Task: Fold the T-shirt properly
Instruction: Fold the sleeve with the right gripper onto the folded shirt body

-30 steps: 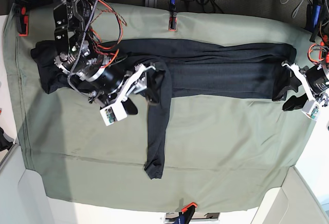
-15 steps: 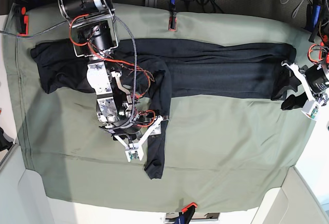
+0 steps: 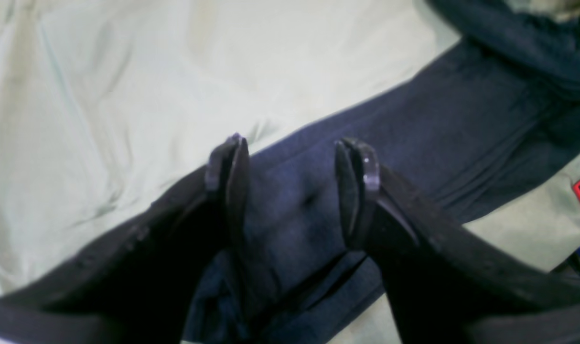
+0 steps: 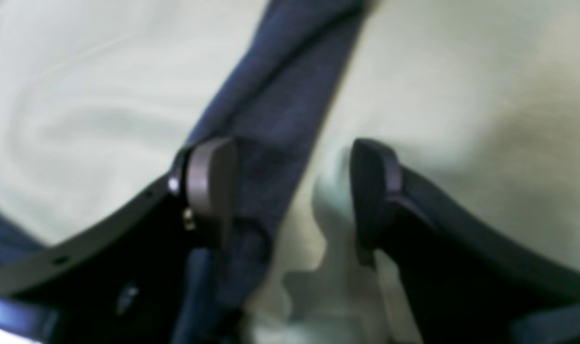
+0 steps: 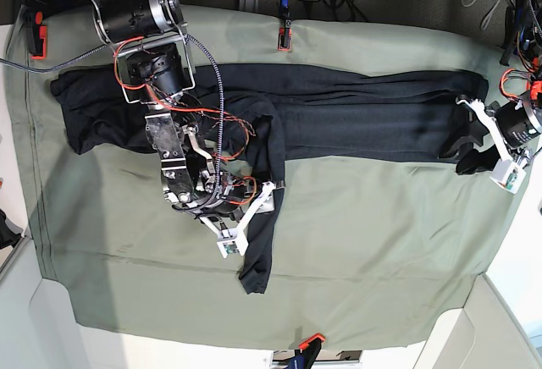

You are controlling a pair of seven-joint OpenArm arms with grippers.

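The T-shirt [image 5: 339, 115] stretches nine to three across the table, its sleeve [image 5: 258, 250] trailing to six between the spread right gripper [image 5: 252, 221], which might snag only one layer and bunch it.

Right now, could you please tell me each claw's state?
Left claw: open over the T-shirt, holding nothing.
Right claw: open astride its sleeve, holding nothing.
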